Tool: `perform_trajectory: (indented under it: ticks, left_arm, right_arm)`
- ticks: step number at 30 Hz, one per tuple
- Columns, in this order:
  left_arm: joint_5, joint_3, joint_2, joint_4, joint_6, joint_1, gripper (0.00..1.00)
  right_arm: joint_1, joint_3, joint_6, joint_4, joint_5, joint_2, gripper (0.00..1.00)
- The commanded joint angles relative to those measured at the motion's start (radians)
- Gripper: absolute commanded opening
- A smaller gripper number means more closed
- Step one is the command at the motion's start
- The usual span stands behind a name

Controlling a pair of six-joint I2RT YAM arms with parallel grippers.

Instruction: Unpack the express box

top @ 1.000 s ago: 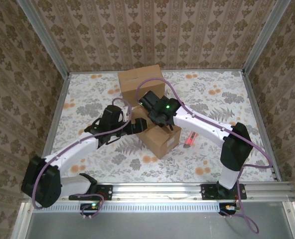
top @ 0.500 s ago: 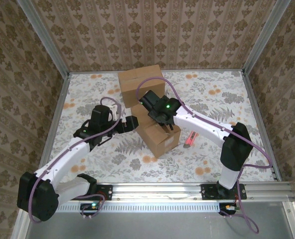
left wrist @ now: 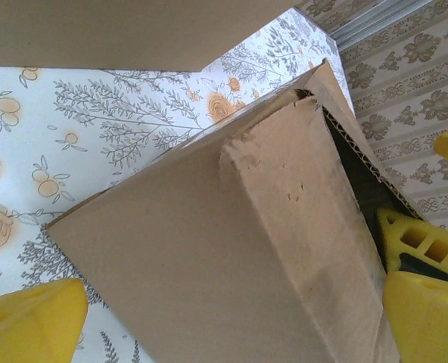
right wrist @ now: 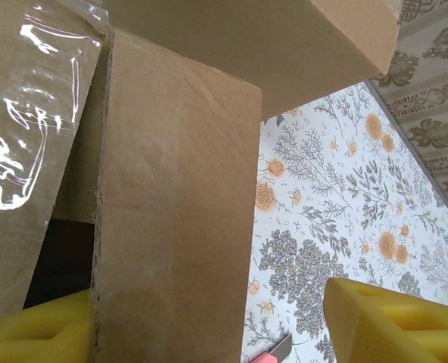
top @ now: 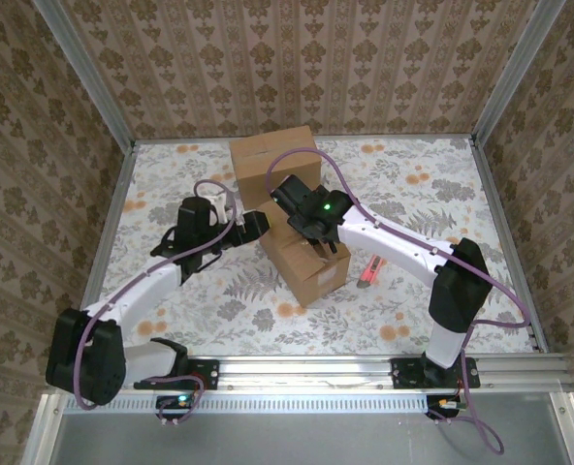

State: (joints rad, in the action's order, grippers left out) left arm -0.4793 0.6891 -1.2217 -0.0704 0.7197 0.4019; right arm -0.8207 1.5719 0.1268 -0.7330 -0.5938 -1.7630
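Floral tabletop (top: 413,291): right gripper (top: 324,247), jaws parted, straddles a flap (right wrist: 171,212) of the express box (top: 306,266) while left gripper (top: 255,226) gapes empty beside it; an unbraced pull could drag the box.

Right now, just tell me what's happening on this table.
Both arms are working on the nearer cardboard box. The right gripper sits over its top, open jaws straddling a raised flap. The left gripper, wide open, is at the box's left side, holding nothing. A second cardboard box stands behind, and a red cutter lies to the right.
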Motion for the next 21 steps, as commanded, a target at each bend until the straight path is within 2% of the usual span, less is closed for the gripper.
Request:
perform_trajectory:
  ticks: [1, 9, 21]
  left_arm:
    - [-0.016, 0.019, -0.046, -0.062, -0.001, -0.018, 1.0]
    - [-0.053, -0.011, -0.205, -0.204, 0.033, -0.029, 1.0]
    - [-0.08, -0.068, -0.225, -0.256, 0.05, -0.028, 1.0]
  right_arm:
    - [-0.001, 0.021, -0.024, -0.008, 0.003, 0.023, 0.68]
    - [-0.004, 0.033, -0.024, -0.006, -0.006, 0.005, 0.68]
    - [-0.006, 0.139, 0.051, 0.059, -0.15, -0.118, 0.67]
